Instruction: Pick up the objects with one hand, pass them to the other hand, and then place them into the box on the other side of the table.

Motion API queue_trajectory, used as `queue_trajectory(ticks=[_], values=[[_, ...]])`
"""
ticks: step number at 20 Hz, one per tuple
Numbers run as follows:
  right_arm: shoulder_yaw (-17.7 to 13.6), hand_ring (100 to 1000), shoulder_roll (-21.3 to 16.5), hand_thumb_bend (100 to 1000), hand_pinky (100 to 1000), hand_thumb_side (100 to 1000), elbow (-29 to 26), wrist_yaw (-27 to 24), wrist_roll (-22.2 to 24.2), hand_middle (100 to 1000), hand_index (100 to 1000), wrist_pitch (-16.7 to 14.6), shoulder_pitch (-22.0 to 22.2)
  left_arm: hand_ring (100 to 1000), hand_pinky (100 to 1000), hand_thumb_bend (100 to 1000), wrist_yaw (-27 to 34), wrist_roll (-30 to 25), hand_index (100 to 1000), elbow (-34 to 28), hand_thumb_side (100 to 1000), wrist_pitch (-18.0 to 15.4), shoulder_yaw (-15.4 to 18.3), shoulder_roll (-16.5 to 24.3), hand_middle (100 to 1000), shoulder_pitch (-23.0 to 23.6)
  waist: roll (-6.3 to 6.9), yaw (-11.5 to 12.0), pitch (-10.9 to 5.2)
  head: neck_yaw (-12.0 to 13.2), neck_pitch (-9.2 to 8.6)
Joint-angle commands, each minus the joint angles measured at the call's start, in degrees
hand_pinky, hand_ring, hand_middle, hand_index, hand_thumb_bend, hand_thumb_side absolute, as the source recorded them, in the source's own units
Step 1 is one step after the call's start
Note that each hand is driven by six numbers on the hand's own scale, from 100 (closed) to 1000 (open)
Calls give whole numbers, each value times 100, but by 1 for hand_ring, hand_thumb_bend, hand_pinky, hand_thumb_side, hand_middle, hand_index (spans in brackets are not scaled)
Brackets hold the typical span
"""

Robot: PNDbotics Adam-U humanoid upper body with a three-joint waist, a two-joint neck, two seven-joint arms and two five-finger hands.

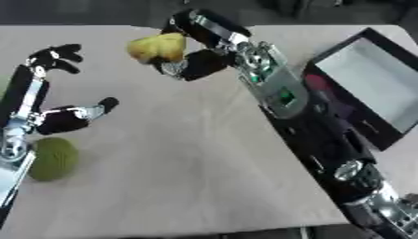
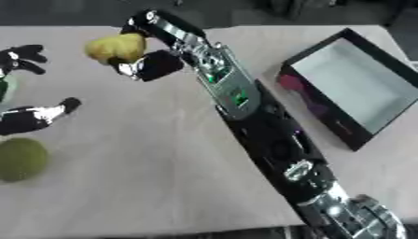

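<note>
- Yellow pear-shaped fruit (image 1: 156, 46) is in my right hand (image 1: 196, 60), up off the surface, far side, a bit left of centre.
- Right hand is curled round it: fingers wrap the top and right side of the fruit, thumb sits under it on the near side. Fruit sticks out to the left of the hand.
- My right arm (image 1: 282, 95) runs diagonally from the near right corner across the surface to that far-centre spot.
- My left hand (image 1: 57, 86) is on the left side, apart from the fruit, nothing in it. Fingers spread wide: upper fingers fan out toward the right, thumb points right lower down, big gap between them.
- Open side of the left hand faces right, roughly toward the fruit; there is bare surface between the two hands.
- Green round thing (image 1: 54, 158), textured like a ball, lies on the surface at the near left, just below my left forearm. Cannot tell whether the forearm touches it.
- Box (image 2: 352, 86) sits at the right edge, dark walls, pale flat bottom, turned askew to the surface edge. Something reddish shows at its left wall; cannot make out what it is.
- Surface (image 1: 188, 168) is a plain tan top, dark floor past its far edge.
</note>
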Motion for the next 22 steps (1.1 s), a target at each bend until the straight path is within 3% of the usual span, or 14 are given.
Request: queue_trajectory(ticks=[1, 5, 11, 16, 17, 18, 22], values=[[-302, 752, -345, 201, 960, 100, -103, -60, -163, 489, 499, 107, 146, 614, 789, 606, 78, 160, 837, -61, 401, 55, 220, 304, 651, 77, 33, -92, -161, 54, -81], [-865, 753, -972, 192, 961, 100, -225, -213, -550, 491, 502, 139, 454, 610, 786, 576, 194, 317, 834, -126, 400, 87, 298, 391, 650, 122, 38, -83, -172, -61, -96], [-1141, 752, -1729, 198, 958, 100, -242, -577, -1071, 491, 503, 172, 664, 609, 783, 576, 274, 434, 830, -167, 397, 122, 335, 435, 650, 129, 65, -86, -168, -325, -137], [-1379, 752, -2100, 189, 957, 100, -171, -638, -1382, 493, 506, 197, 803, 602, 779, 568, 317, 548, 822, -191, 385, 146, 385, 471, 639, 147, 81, -116, -175, -468, -167], [-1417, 752, -2148, 117, 956, 100, -150, -637, -1443, 493, 507, 202, 818, 601, 779, 562, 327, 565, 821, -195, 383, 147, 392, 478, 637, 151, 81, -122, -176, -487, -168], [-1473, 752, -2203, 187, 956, 100, -122, -635, -1509, 493, 507, 211, 829, 600, 779, 565, 337, 584, 819, -197, 382, 153, 401, 483, 637, 157, 83, -125, -178, -509, -171], [-1616, 751, -2385, 192, 953, 100, 43, -579, -1656, 495, 510, 242, 848, 599, 780, 566, 358, 631, 815, -202, 381, 163, 414, 487, 635, 181, 80, -132, -178, -580, -184]])
